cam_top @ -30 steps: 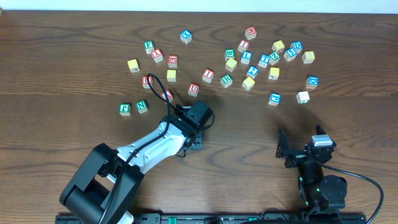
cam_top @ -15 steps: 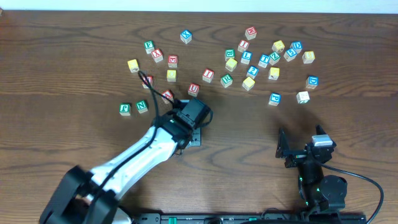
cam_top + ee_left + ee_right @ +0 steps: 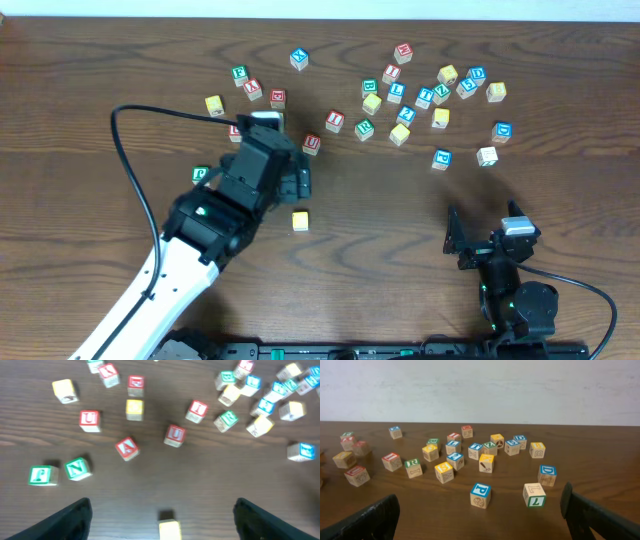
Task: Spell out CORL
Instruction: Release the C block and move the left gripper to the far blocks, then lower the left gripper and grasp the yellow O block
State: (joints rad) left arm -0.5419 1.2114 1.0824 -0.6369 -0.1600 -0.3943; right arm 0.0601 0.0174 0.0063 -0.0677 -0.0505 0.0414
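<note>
We reckon letter one is placed: the small yellow-topped wooden cube (image 3: 300, 220) lies apart; left gripper (image 3: 161, 511) and right gripper (image 3: 482, 521) gape empty; next, fetch another.

- Dark wooden table (image 3: 400, 230), grain running left to right.
- Letter cubes (image 3: 399, 134) scattered over far half, thickest far right.
- One yellow cube (image 3: 300, 220) alone, nearer front.

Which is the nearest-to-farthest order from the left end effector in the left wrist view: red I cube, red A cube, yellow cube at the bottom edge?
1. Yellow cube: bottom centre, between the fingers of the left end effector.
2. Red A cube: ahead, left of centre.
3. Red I cube: farther ahead, to the right.
</note>
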